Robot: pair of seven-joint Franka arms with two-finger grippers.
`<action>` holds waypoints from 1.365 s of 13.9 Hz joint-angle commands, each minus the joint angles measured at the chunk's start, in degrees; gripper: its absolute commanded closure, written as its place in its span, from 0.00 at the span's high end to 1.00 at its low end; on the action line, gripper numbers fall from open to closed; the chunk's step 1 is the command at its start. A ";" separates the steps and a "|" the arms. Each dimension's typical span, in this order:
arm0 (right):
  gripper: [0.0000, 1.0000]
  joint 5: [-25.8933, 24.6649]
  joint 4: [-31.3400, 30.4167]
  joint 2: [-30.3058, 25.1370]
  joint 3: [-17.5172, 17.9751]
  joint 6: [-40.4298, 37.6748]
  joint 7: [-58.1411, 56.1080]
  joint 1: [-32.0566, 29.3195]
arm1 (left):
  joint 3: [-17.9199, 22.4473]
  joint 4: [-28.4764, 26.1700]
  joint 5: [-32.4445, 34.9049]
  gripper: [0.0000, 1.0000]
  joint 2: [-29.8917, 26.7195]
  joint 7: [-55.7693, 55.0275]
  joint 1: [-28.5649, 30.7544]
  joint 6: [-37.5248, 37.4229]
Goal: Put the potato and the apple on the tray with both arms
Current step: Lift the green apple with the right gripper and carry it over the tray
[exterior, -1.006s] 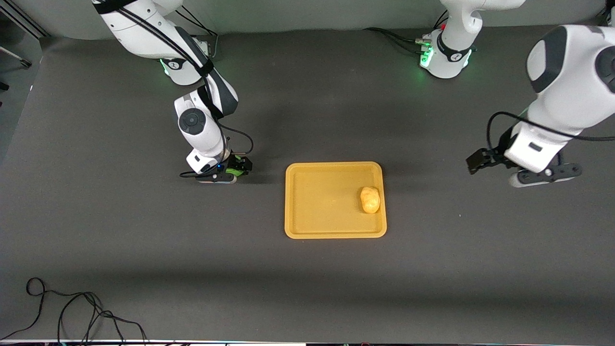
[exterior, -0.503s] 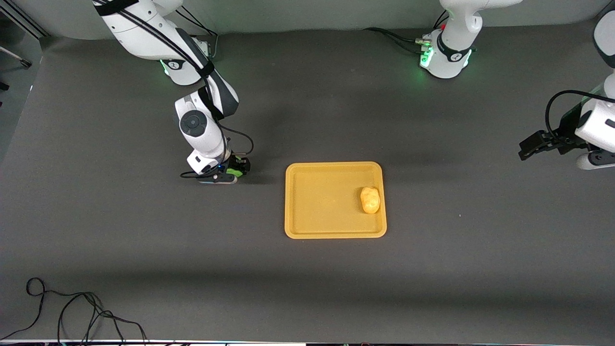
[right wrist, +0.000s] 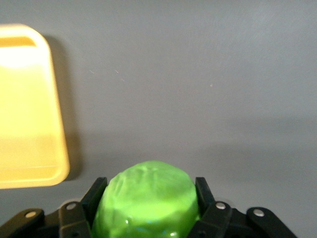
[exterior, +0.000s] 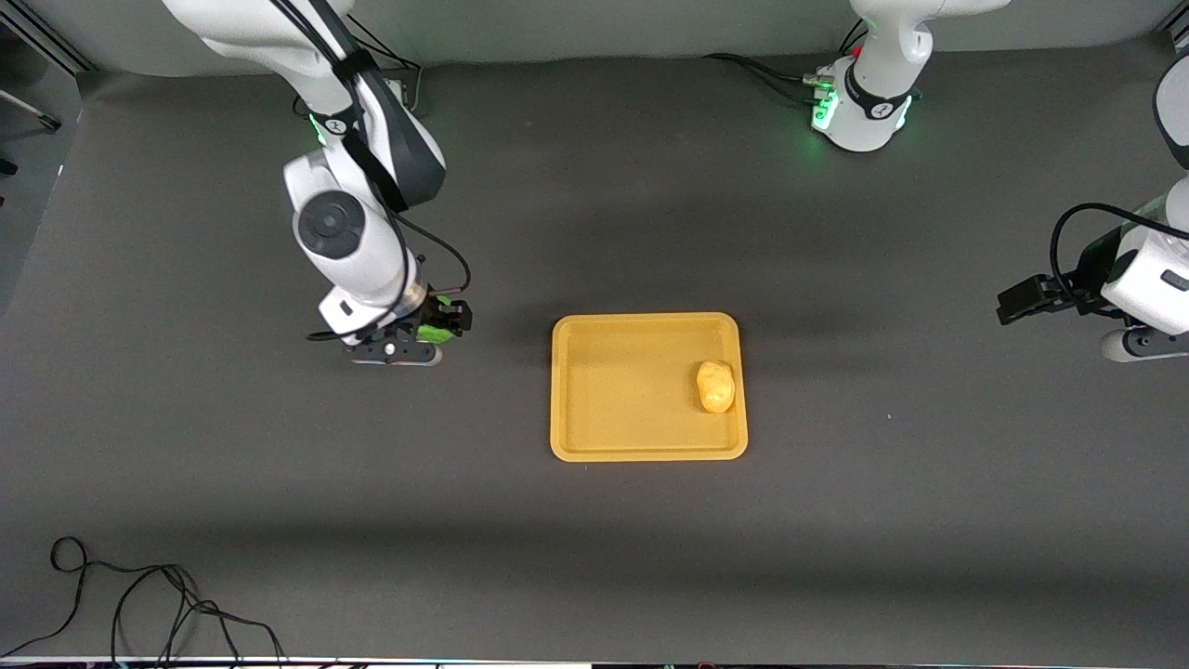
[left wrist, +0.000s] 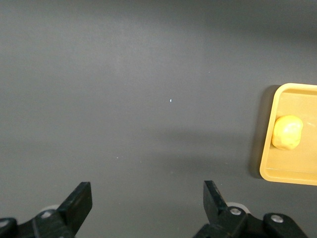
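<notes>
The yellow-orange tray (exterior: pixel 604 437) lies mid-table. The potato (exterior: pixel 715 386) rests in it near the rim at the left arm's end; it also shows in the left wrist view (left wrist: pixel 287 132) on the tray (left wrist: pixel 297 173). My right gripper (exterior: pixel 437 321) is shut on the bright-green apple (exterior: pixel 431 331) and holds it above the table beside the tray, toward the right arm's end. In the right wrist view the apple (right wrist: pixel 147 198) fills the space between the fingers (right wrist: pixel 94 196) of that gripper (right wrist: pixel 148 201), with the tray (right wrist: pixel 29 168) close by. My left gripper (exterior: pixel 1022 302) is open and empty, wide of the tray; it shows in its own view (left wrist: pixel 147 203).
A black cable (exterior: pixel 139 604) lies coiled at the table's corner nearest the camera, toward the right arm's end. The arm bases (exterior: pixel 859 107) stand along the farthest table edge. Bare dark table surrounds the tray.
My right gripper has risen from the table with the apple in it. My left arm swung away from the tray toward its own end of the table, then nearly stopped.
</notes>
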 commanded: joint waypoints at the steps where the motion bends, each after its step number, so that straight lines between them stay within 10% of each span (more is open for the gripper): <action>1: 0.44 0.27 14.23 4.17 0.17 -6.94 0.87 0.47 | 0.30 1.36 1.43 1.00 -0.50 -0.38 -1.46 -2.65; 8: 0.39 -1.82 53.44 31.76 0.26 -14.60 19.66 10.74 | 0.12 1.54 0.99 1.00 0.12 0.41 -0.58 -3.72; 19: 0.35 -9.65 55.85 50.85 -0.09 4.99 30.15 19.45 | 0.04 1.45 0.99 1.00 0.73 0.41 -1.10 -2.58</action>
